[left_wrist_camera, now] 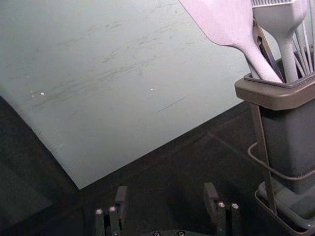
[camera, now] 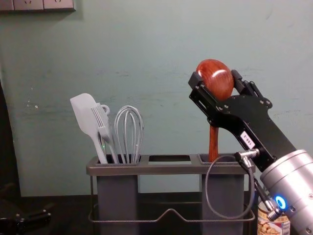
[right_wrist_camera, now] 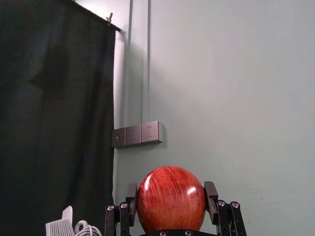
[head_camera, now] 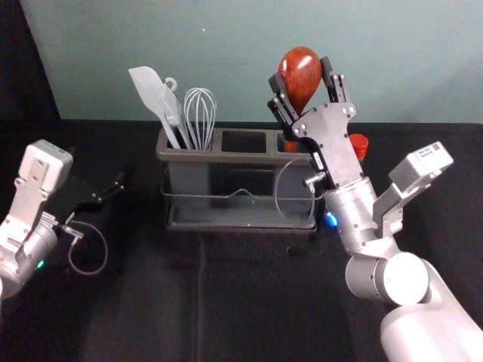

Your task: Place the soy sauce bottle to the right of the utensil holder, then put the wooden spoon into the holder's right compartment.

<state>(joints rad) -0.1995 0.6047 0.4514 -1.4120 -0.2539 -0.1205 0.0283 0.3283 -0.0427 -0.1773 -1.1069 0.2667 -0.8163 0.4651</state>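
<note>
Right pincer [camera: 215, 77] is snugly closed on the wooden spoon's [camera: 213, 142] bowl. Second step, I'd say: the spoon's long axis runs upright, handle pointing down into the right compartment [camera: 227, 188] of the holder [camera: 168, 170] (soy sauce bottle [camera: 274, 229] just right of it). Next: lower, release. Left pincer [left_wrist_camera: 165, 191] sits open, left.

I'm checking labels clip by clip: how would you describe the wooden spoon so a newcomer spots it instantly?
Find the dark utensil holder before the wall. Above its right compartment, a spoon stands bowl up, gripped by the right gripper. Its glossy reddish-brown wood sets it apart from the pale spatula and whisk on the left.
</note>
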